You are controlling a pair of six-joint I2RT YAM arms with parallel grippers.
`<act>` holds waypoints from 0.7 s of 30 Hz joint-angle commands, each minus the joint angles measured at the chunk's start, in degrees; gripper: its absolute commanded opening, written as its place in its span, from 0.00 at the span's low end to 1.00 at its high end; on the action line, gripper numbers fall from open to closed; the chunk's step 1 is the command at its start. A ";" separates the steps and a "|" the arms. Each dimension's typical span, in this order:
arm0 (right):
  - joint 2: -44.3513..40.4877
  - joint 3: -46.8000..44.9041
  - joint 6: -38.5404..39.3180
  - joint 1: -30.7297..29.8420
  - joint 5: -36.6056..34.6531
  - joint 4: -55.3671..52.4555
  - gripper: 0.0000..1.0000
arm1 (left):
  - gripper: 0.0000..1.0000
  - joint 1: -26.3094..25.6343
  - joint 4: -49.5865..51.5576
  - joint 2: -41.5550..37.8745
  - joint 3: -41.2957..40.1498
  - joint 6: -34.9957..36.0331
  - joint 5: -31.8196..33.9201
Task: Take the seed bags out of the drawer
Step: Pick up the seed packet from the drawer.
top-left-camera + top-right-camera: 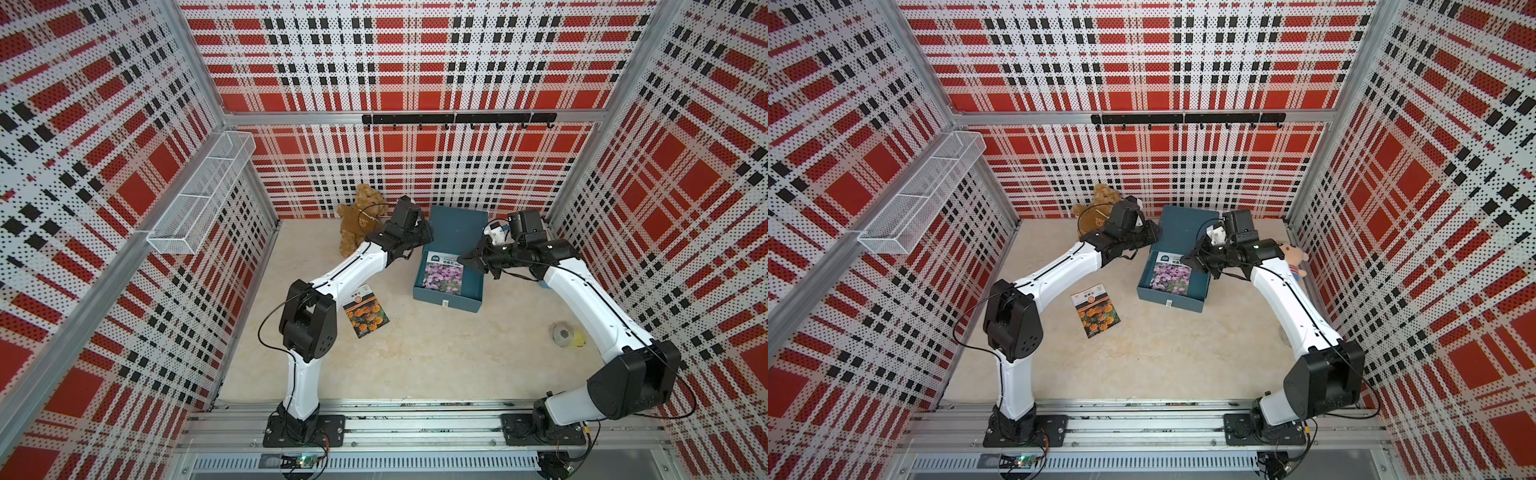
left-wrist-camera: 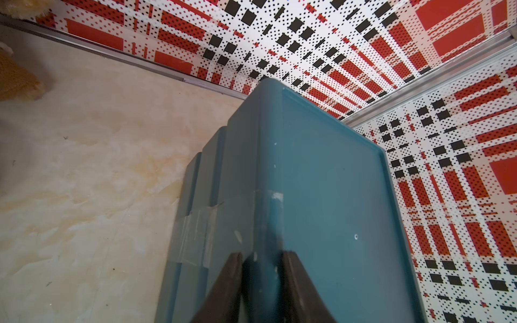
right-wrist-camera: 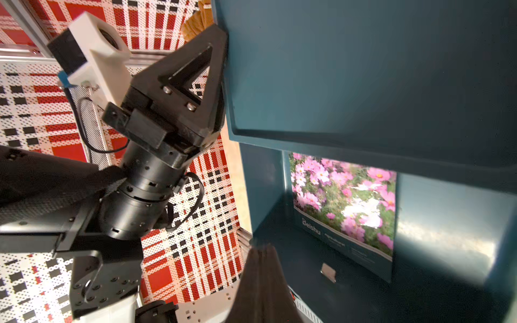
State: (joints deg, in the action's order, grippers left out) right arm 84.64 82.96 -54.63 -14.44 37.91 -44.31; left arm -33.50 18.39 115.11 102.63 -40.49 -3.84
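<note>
1 purple seed bag in the open drawer; 1 orange seed bag, seemingly flat, outside.

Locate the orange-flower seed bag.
In both top views the orange-flower seed bag lies flat on the table, outside the teal drawer, between it and the left arm.

A brown teddy bear sits against the plaid back wall.

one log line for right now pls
left claw part open at cabinet | right claw shut, empty, at drawer | purple bag in drawer | orange bag on table
</note>
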 commanded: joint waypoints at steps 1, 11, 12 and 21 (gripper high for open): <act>0.56 1.33 2.48 0.42 -0.10 -1.62 0.00 | 0.29 -1.55 8.95 2.54 -2.96 -0.55 -2.85; 7.53 10.60 14.61 -2.16 -16.56 -14.01 0.60 | 0.29 -1.38 9.02 2.75 -2.52 -0.95 -3.04; 8.81 12.04 15.97 -3.34 -19.33 -14.80 0.61 | 0.29 -1.31 8.99 2.79 -2.44 -0.99 -3.03; 17.27 19.09 20.05 -9.90 -29.03 -19.96 0.71 | 0.29 -1.31 8.89 3.28 -1.88 -1.52 -3.90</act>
State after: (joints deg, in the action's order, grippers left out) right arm 101.67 100.88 -36.42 -24.10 13.21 -61.21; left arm -33.50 18.39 115.11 102.63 -41.10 -4.03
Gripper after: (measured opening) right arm 0.698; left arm 0.289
